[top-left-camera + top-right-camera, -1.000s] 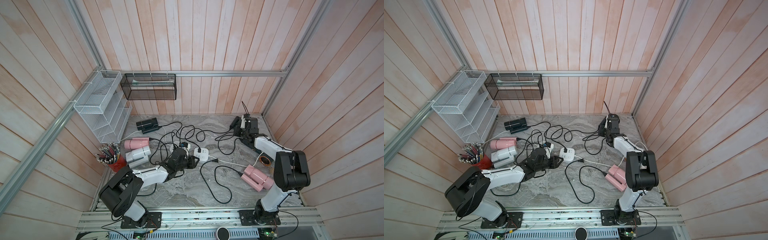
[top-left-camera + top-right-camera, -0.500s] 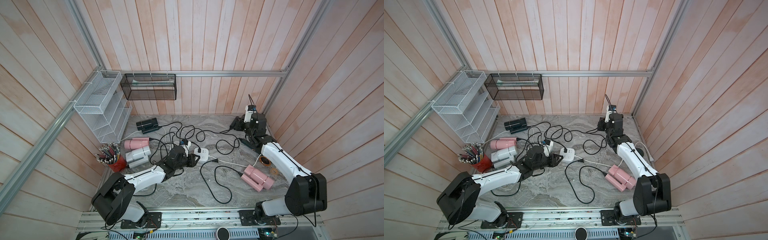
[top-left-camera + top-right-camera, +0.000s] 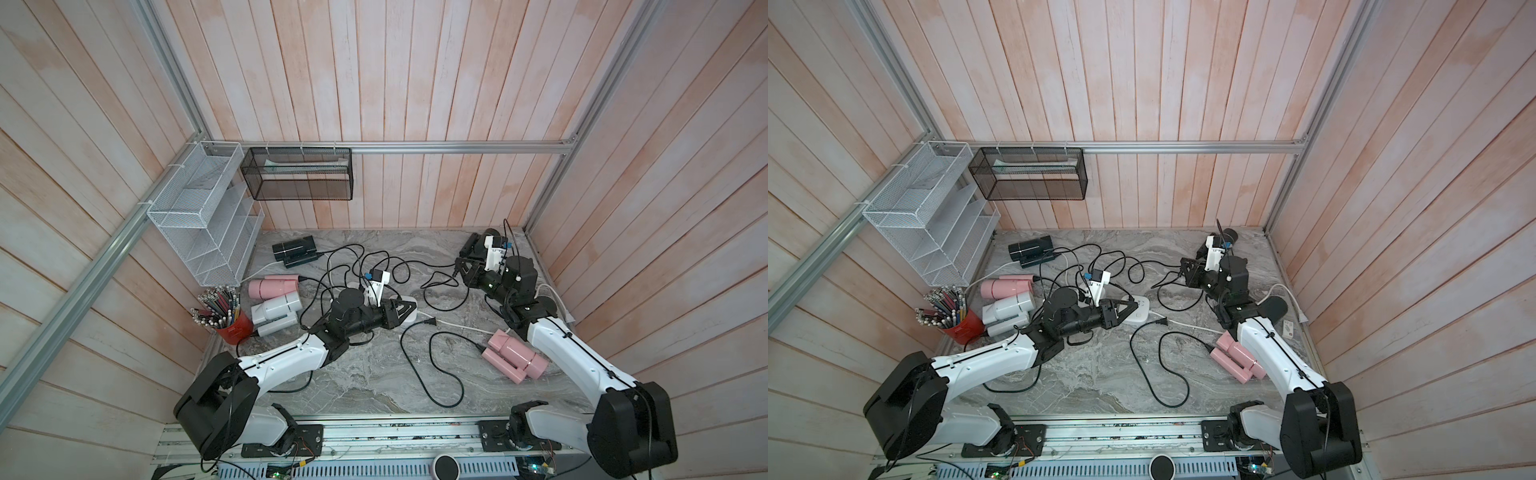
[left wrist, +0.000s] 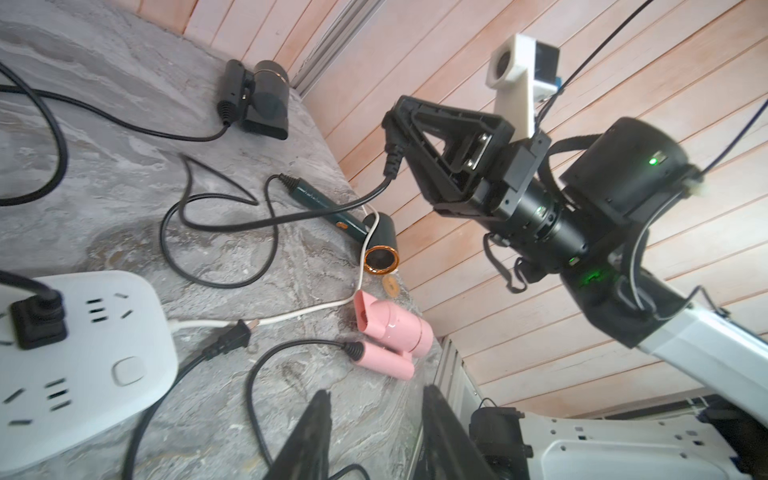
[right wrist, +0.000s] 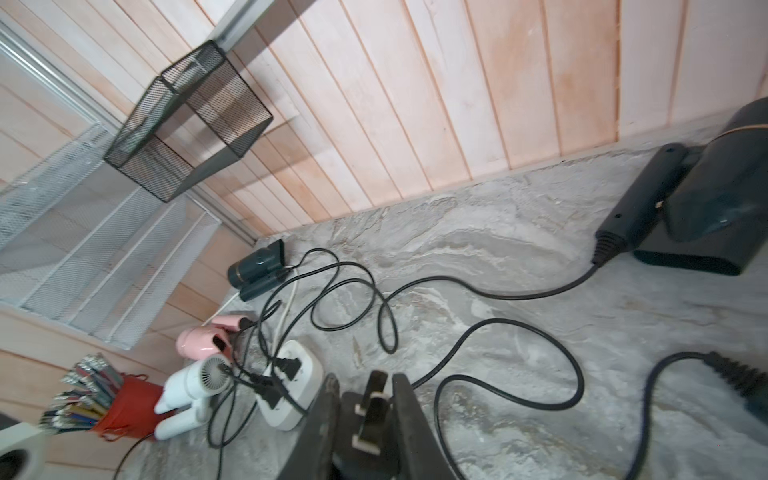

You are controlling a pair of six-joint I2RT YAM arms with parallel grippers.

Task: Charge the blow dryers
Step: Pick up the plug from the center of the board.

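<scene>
Plug (image 5: 370,419) pinched between right jaws, dark blow dryer (image 5: 706,199) lying near them.

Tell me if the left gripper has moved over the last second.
Yes. The left gripper has pushed forward toward the power strip: in a top view it now overlaps the strip, having stopped short of it before.

Treat the grey veined stone-look worktop (image 3: 365,382) as smooth with a low sheen. You will see that the pale pink plank walls (image 3: 415,83) are matt painted wood with visible grain. The silver frame rails (image 3: 457,147) are brushed metal. The white wire-mesh shelf rack (image 3: 195,216) and black mesh wall basket (image 3: 297,195) are coated metal. The pink folding blow dryer (image 4: 399,328) is glossy smooth plastic, as is the white square power strip (image 4: 137,324). The black two-prong plug (image 5: 370,419) is matt moulded plastic with bare metal prongs.
</scene>
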